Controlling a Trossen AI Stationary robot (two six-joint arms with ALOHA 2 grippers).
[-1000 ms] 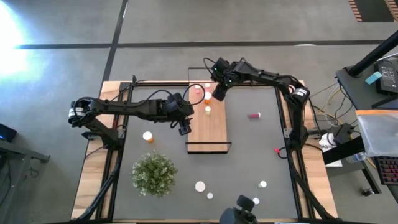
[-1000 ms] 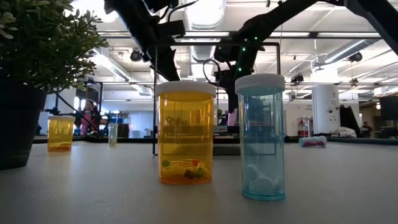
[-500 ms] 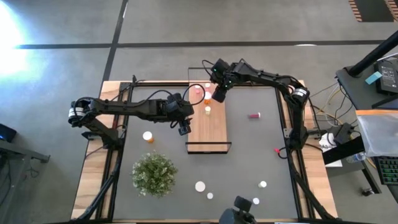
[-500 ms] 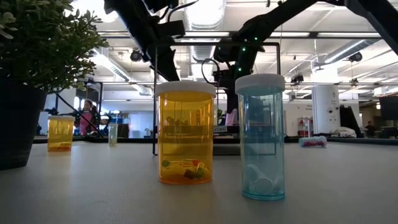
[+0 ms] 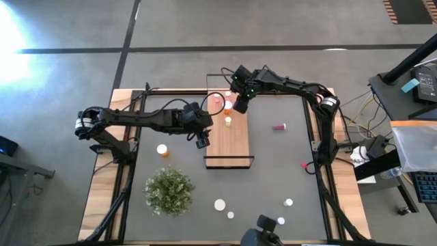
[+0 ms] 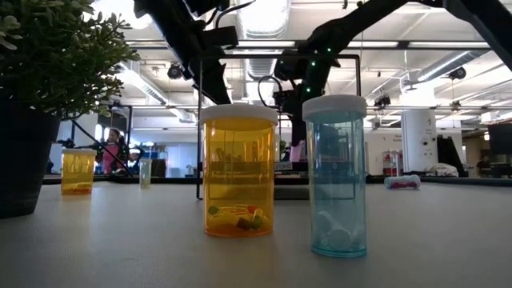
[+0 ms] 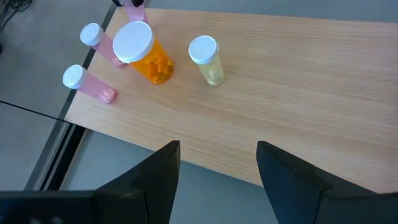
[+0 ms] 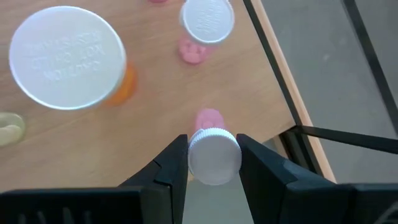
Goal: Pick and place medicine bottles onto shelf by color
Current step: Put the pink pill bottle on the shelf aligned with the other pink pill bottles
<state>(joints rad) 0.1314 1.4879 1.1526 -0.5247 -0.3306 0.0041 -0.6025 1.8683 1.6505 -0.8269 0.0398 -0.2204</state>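
Observation:
The shelf is a light wooden board lying on the dark mat, with a black wire frame at its ends. At its far end stand an orange bottle, a pale yellow bottle and two pink bottles, all white-capped. My right gripper hangs over the shelf's far right corner, shut on another pink bottle. My left gripper stands open above the shelf's left edge, its fingers empty. My right gripper pinches the pink bottle at its white cap between its two fingers. The fingers come from above, slanting down. The bottle hangs roughly upright below them, its pink bottom over the shelf's far right corner. Whether the bottom touches the board, I cannot tell.
On the mat are an orange bottle at the left, a pink bottle lying at the right, and a bushy plant. Near the front edge stand several more bottles, among them a big orange one and a blue one.

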